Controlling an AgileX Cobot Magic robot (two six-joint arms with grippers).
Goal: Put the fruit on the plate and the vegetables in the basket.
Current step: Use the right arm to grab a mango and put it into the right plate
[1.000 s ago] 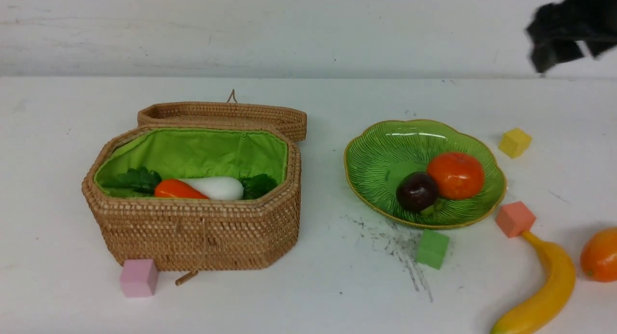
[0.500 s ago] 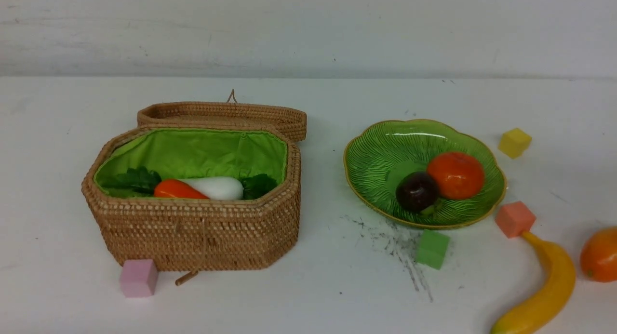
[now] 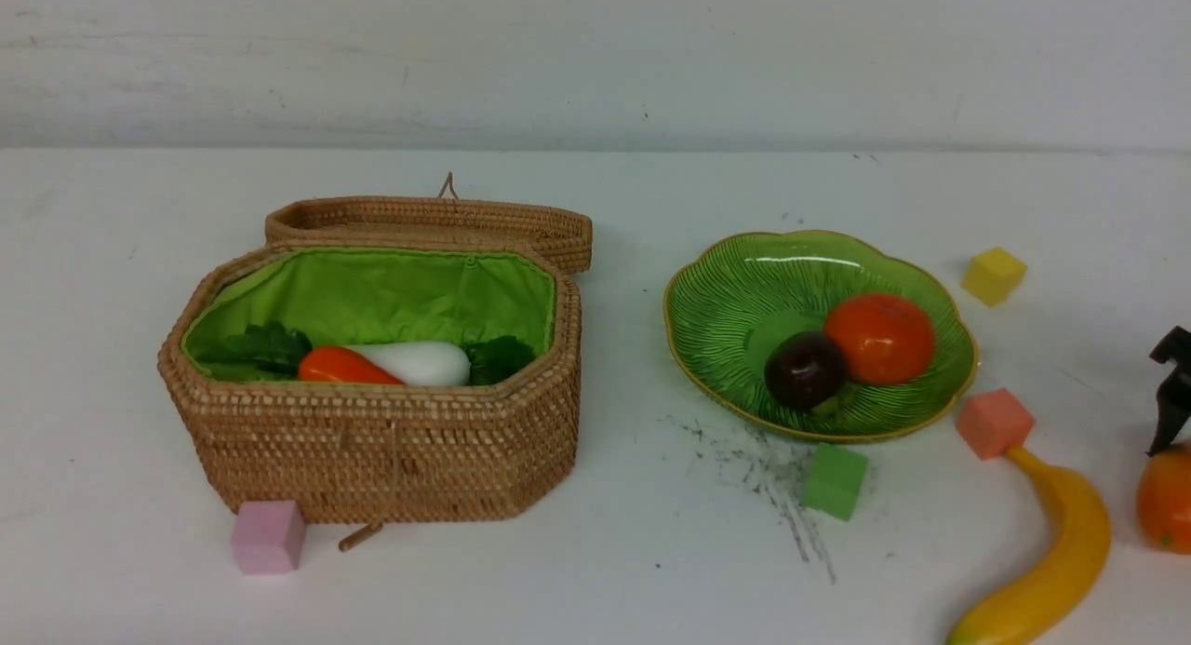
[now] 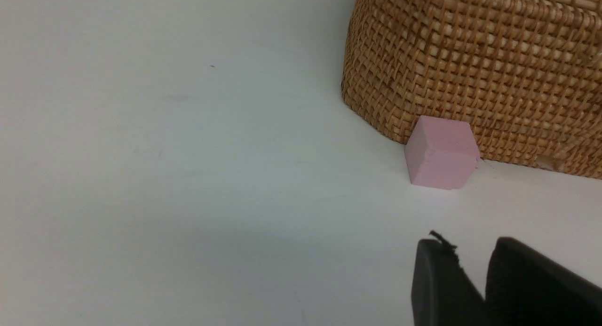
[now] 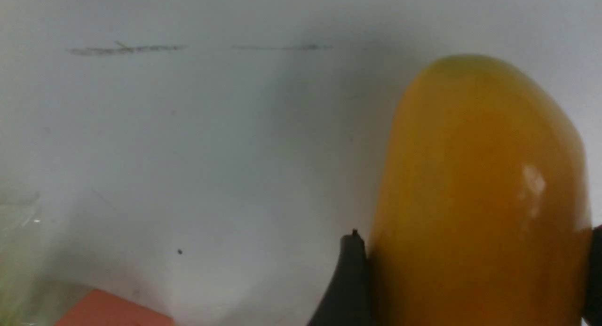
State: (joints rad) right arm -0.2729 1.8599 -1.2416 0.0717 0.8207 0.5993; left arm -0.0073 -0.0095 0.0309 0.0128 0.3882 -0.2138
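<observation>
While the frame edge cuts off the right gripper [image 5: 475,279], its spread jaws straddle the glossy orange mango [image 5: 479,199] beside the banana [image 3: 1051,552].

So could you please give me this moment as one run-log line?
right gripper: fingers astride mango, wide | plate: two fruits | banana: on table | basket: carrot, radish

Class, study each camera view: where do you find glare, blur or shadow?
Front view: white glare streaks on the ribbed green plate. Right wrist view: the orange oval mango looks soft and blurred, with one small highlight. Left wrist view: the pink foam cube is sharp, with faint shadow.
</observation>
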